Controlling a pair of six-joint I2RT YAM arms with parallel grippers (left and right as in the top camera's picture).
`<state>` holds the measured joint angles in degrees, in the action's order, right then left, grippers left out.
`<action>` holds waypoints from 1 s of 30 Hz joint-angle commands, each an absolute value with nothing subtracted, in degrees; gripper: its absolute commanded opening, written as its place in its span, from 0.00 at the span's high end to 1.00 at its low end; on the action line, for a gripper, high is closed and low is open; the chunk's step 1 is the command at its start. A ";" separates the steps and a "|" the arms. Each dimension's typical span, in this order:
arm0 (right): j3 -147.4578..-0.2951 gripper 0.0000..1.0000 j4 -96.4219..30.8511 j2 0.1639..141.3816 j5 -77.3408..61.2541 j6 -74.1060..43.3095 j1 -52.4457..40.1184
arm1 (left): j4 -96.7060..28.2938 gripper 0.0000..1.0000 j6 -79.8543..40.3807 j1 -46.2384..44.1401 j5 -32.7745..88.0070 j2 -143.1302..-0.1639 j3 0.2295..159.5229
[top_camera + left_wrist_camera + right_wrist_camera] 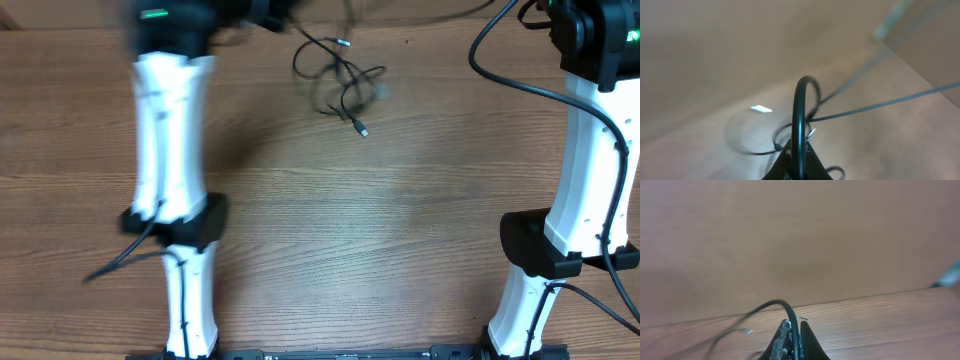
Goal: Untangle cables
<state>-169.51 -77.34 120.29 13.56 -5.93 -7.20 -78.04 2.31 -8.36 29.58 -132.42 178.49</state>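
Observation:
The cables (340, 78) are thin black wires lying in a loose tangle at the far middle of the wooden table, with a silver plug (362, 130) at the near end. A strand runs from the tangle up toward the top edge. In the left wrist view my left gripper (800, 149) is shut on a black cable (799, 107) that loops up from the jaws; thin strands stretch away to the right. In the right wrist view my right gripper (795, 328) is shut on a black cable (765, 306) that arches off to the left. Both grippers' fingers are blurred or cut off in the overhead view.
The white left arm (172, 150) stands at the left, blurred at its top. The white right arm (585, 170) stands at the right, with its thick black cable (490, 70) hanging beside it. A small silver plug (761, 108) lies on the table.

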 commanded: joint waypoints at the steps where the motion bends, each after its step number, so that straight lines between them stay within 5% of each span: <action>1: -170.15 0.96 -77.56 119.17 26.70 -3.97 -6.74 | -78.70 0.96 1.08 -3.55 23.51 -126.65 180.07; 6: -170.15 0.96 -79.50 119.17 34.48 -3.99 -3.25 | -80.58 0.96 1.15 2.04 18.06 -124.70 180.07; 17: -170.15 0.96 -80.44 119.17 28.42 -4.43 3.84 | -81.62 0.96 1.06 3.66 17.45 -124.75 180.00; 30: -163.13 0.96 -62.13 119.87 21.45 -2.66 13.32 | -79.79 0.96 -0.25 -0.30 18.02 -124.75 180.00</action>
<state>-165.86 -64.82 120.27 25.26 -3.99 10.72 -80.75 1.21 1.67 17.96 -124.62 179.61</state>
